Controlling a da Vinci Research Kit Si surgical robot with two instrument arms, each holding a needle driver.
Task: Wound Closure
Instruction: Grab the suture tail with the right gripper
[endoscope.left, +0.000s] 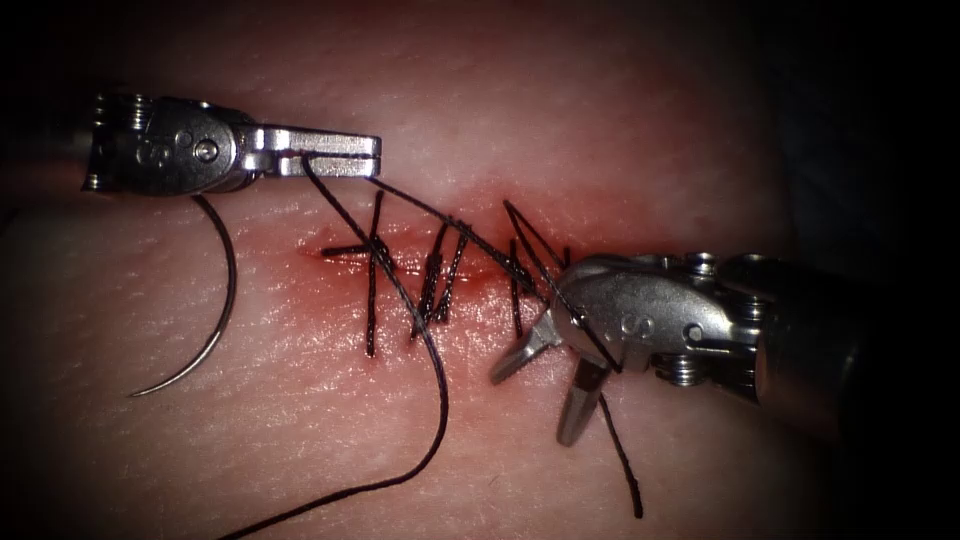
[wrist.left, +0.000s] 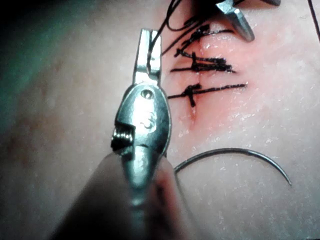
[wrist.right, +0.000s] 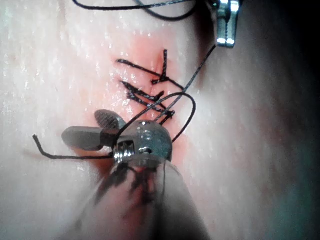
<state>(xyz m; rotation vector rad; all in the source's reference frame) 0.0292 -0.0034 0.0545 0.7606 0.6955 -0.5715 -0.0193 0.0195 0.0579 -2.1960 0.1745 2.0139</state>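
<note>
Left hand (endoscope.left: 340, 156) pinching thread (endoscope.left: 425, 340), right hand (endoscope.left: 548, 385) spread and empty, needle (endoscope.left: 205, 300) loose on tissue (endoscope.left: 300, 440), eye end behind left wrist.

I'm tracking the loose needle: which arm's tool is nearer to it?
Left. The left tool, jaws shut on the thread, sits just above the needle, which lies free on the tissue left of the cut. The right tool, jaws open, is across the cut.

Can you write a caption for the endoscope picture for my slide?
Left gripper shut on thread, right gripper open, needle lying free on tissue.
</note>
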